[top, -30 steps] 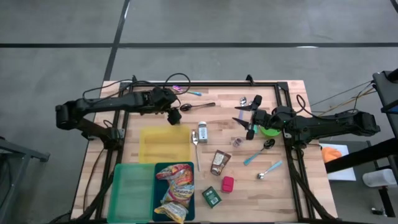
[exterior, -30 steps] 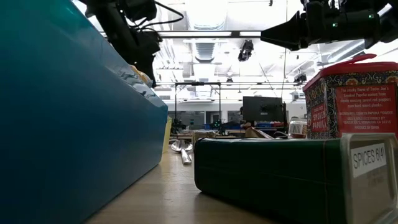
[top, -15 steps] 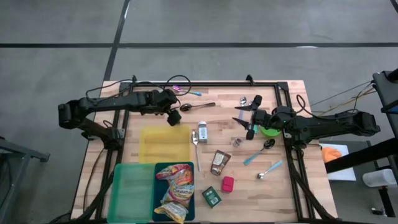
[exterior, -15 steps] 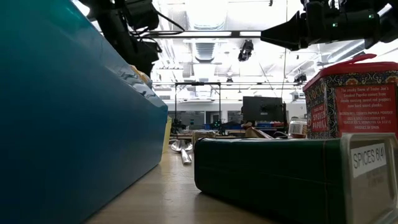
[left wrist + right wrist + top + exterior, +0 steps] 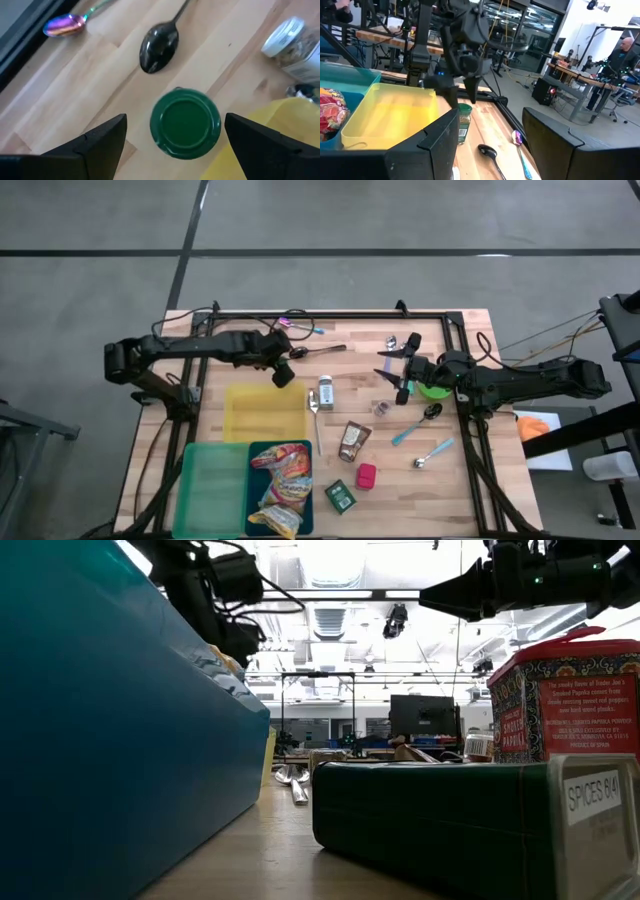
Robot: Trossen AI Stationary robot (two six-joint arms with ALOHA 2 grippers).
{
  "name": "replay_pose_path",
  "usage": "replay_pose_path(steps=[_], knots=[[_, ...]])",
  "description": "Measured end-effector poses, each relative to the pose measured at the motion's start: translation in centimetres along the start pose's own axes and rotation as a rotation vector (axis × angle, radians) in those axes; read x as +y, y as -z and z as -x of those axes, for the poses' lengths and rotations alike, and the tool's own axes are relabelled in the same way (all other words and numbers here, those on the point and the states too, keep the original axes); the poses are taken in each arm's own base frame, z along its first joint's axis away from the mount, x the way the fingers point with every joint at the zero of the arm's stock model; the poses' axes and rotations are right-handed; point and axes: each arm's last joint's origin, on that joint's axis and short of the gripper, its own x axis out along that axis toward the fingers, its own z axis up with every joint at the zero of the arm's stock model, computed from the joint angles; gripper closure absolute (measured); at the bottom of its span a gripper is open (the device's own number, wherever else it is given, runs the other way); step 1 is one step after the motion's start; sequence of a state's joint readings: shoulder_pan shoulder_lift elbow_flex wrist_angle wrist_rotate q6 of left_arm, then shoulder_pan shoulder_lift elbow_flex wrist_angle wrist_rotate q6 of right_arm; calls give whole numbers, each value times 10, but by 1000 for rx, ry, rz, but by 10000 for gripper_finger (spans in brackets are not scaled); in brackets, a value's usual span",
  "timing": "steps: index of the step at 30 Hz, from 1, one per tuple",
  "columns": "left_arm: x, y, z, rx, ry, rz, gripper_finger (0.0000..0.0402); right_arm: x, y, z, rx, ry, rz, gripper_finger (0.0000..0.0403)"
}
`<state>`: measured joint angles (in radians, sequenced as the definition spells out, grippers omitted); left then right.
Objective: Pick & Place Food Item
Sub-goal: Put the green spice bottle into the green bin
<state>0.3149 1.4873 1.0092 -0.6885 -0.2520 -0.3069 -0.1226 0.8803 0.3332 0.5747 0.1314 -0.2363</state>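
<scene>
The butcher-block wooden table (image 5: pixel 440 480) carries three rectangular plastic bins at about seven o'clock: a translucent yellow bin (image 5: pixel 265 412), a light green bin (image 5: pixel 212 488) and a teal bin (image 5: pixel 256 480) holding crinkled foil snack bags (image 5: pixel 282 480). The left gripper (image 5: pixel 283 373) hovers at eleven o'clock from centre, its dark fingers (image 5: pixel 100 142) spread apart on either side of a small round jar with a green ridged lid (image 5: pixel 185 122), which stands on the wood just beside the yellow bin's far edge. The right gripper (image 5: pixel 393 373) hangs at two o'clock, fingers apart, gripping nothing. A glossy black spoon (image 5: pixel 159 42) and an iridescent spoon (image 5: pixel 62 25) lie beyond the jar.
</scene>
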Motion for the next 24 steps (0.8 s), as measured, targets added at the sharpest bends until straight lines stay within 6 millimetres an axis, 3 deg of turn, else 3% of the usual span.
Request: replay_pose_path(steps=[15, 24], knots=[[-7, -1, -30, 49, -42, -17, 69, 0, 0, 0, 2, 0, 0, 188], [-7, -2, -30, 38, -41, -14, 145, 0, 0, 0, 1, 0, 0, 188]])
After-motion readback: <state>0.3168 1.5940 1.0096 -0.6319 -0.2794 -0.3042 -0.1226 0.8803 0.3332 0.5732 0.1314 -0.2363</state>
